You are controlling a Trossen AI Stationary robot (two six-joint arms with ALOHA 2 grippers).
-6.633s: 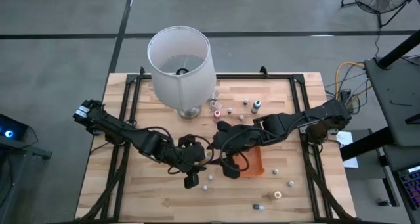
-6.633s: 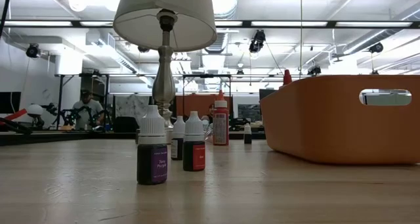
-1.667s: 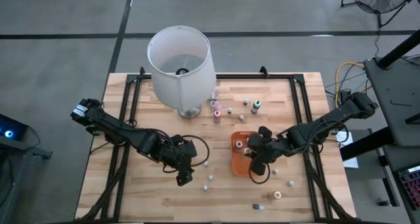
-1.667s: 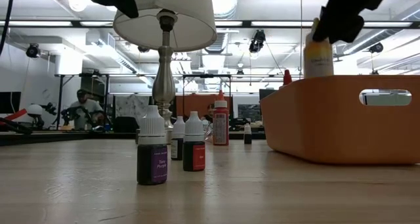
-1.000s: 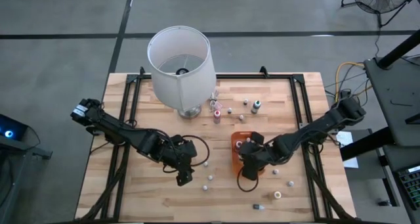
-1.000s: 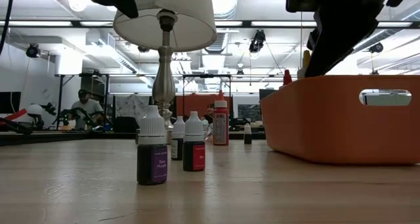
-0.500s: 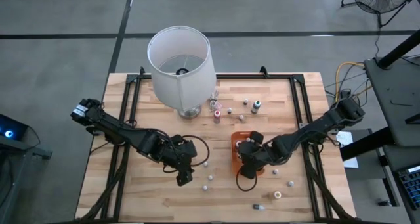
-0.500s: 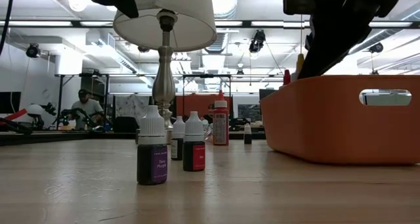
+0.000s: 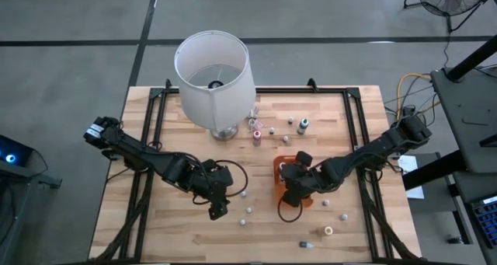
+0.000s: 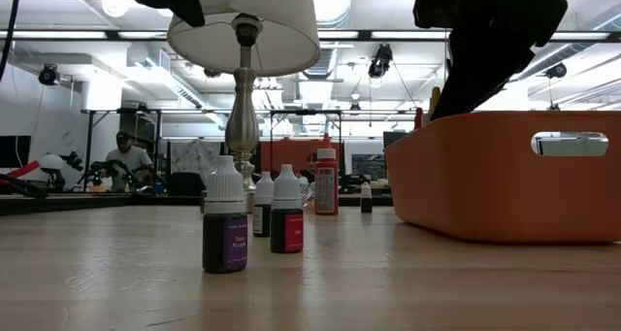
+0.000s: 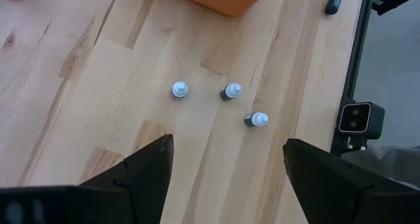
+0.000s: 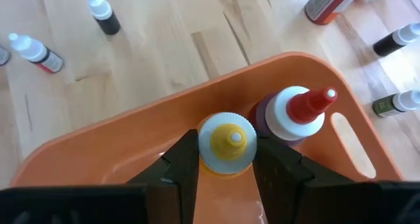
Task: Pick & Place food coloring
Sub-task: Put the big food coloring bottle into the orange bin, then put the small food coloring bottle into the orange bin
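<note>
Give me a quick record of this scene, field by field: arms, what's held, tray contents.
right gripper: down in the orange tray, fingers shut on the yellow-capped bottle
left gripper: open, above the table, holding nothing
tray contents: red-capped bottle beside the yellow-capped one
loose: three small bottles beneath the left gripper

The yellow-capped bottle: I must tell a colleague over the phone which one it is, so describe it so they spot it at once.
Find the orange tray right of the table's middle. The right gripper reaches down into it, shut on the yellow-capped bottle. Beside it in the tray stands a bottle with a red nozzle on a white collar; only the held one has a round, ridged yellow cap.
</note>
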